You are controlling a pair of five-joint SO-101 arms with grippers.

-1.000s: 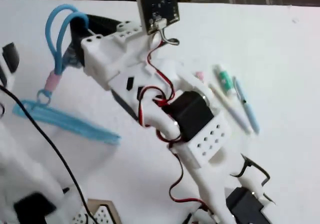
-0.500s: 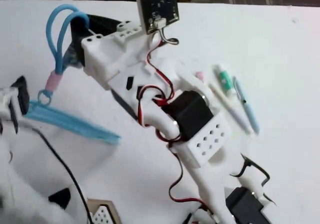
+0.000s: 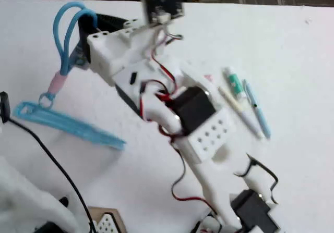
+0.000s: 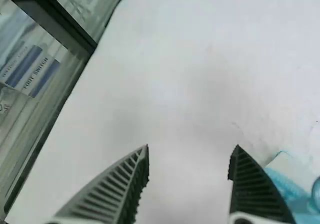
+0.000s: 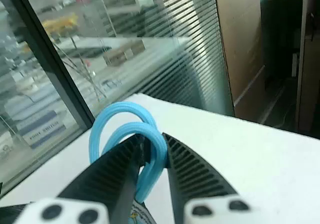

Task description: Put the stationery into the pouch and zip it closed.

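I see one pouch (image 3: 68, 123) held up on edge by its strap, its corner beside my spread left gripper (image 4: 190, 156). Three pens (image 3: 241, 111) lie together, well apart from it. Farther off, my right gripper (image 5: 152, 144) pinches the pouch's doubled loop (image 5: 122, 121). The wrist view shows that pinch, and from above the fingertips and loop are in view too.

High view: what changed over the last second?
The left gripper swung in toward the ring end of the pouch, then drew back. The right gripper, shut on the blue strap, tilted slightly. Pouch and pens stayed put.
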